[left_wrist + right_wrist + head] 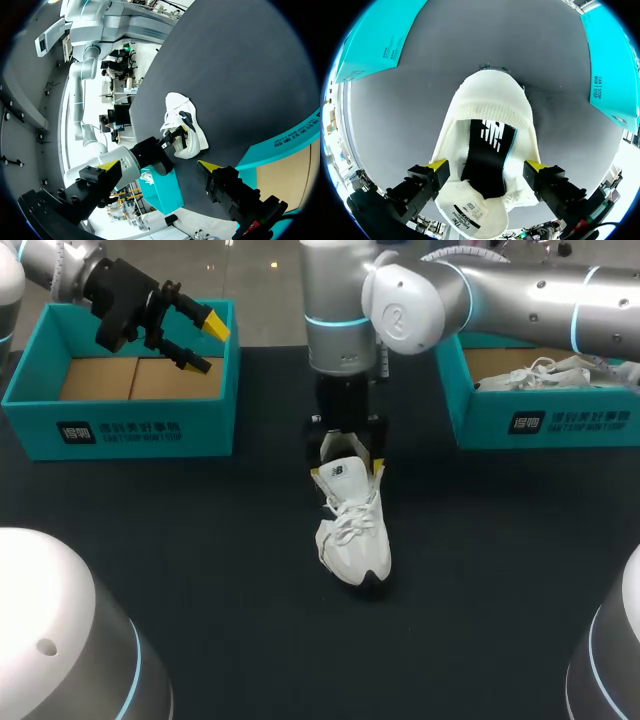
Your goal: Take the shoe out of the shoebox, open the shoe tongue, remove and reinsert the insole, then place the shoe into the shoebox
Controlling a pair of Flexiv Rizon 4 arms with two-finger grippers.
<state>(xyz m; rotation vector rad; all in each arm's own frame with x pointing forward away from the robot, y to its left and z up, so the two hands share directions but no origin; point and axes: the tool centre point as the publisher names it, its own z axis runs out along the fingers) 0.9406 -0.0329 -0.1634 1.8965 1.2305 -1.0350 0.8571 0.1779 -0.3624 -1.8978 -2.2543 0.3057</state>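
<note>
A white shoe (352,525) stands upright in the middle of the black table, toe toward the near edge. My right gripper (350,455) hangs straight over its opening. In the right wrist view the gripper (486,167) is open, one yellow tip on each side of the shoe (490,105), with nothing held. The black insole (487,160) lies inside, and the tongue (470,215) is folded back with its label showing. My left gripper (203,345) hovers open and empty over the left teal shoebox (130,425). From the left wrist view the shoe (185,125) lies well ahead of that gripper (159,165).
A second teal shoebox (540,420) at the back right holds another white shoe (540,373). My right arm crosses above it and the table's back middle. Dark table surface (200,540) spreads around the shoe on all sides.
</note>
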